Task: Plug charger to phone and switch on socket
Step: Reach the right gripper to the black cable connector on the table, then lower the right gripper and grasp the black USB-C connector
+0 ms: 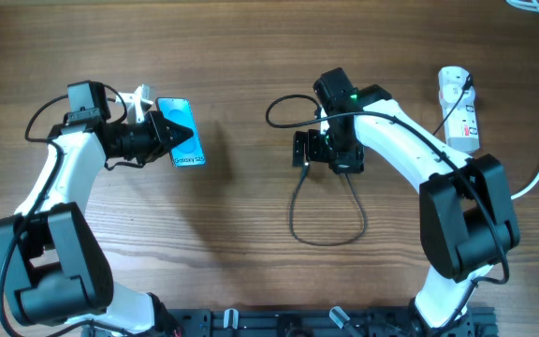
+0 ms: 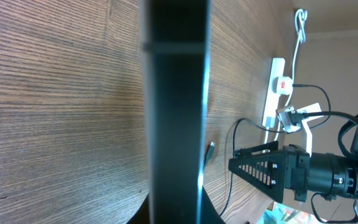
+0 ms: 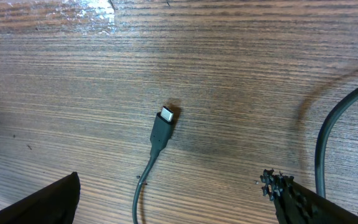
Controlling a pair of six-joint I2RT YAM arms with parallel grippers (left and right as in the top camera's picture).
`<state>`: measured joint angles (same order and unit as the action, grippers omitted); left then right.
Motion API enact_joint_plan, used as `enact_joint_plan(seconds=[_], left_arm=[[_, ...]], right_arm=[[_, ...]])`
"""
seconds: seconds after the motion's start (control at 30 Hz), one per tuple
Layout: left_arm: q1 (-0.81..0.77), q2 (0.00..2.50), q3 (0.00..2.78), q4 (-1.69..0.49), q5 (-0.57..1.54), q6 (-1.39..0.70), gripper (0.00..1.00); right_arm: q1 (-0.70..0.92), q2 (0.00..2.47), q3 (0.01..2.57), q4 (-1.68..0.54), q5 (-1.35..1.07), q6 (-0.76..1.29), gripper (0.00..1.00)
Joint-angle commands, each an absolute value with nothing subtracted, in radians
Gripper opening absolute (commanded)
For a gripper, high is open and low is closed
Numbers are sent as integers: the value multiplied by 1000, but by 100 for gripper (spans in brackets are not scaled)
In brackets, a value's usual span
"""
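**A:** Entry one, the charger?

**B:** Thin black cable [image 1: 327,223], loosely looped at the centre of the wooden tabletop [image 1: 241,243]. Its small silver connector tip [image 3: 166,116] lies flat, mid-frame in the right wrist view. Probably light and limp, so take it by the stiffer plug body behind the metal end. The right hand [image 1: 324,152] is spread above it, holding nothing.

**A:** Phone, socket, containers?

**B:** Teal-screened smartphone [image 1: 187,157], upper left, pinched by the left hand [image 1: 171,136]; likely slick and fragile. White power strip [image 1: 458,110], upper right. Containers: none.
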<state>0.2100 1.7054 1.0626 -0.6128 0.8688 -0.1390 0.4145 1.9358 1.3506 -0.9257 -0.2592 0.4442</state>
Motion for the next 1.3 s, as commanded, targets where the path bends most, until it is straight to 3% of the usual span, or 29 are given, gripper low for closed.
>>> enact_joint_plan(seconds=[0.0, 0.3, 0.5, 0.97, 1.27], left_arm=[[212, 1697, 1062, -609, 889, -116, 4], [212, 1697, 1062, -609, 889, -116, 4], [212, 1697, 1062, -609, 889, -116, 4], [212, 1697, 1062, -609, 889, -116, 4], [212, 1697, 1062, -609, 889, -116, 4]], right_arm=[[418, 1947, 1348, -921, -248, 448, 98], [422, 1947, 1348, -939, -246, 525, 82], [440, 1947, 1348, -936, -225, 529, 79], [582, 1955, 1331, -927, -23, 780, 71], [609, 1992, 1331, -894, -15, 793, 66]])
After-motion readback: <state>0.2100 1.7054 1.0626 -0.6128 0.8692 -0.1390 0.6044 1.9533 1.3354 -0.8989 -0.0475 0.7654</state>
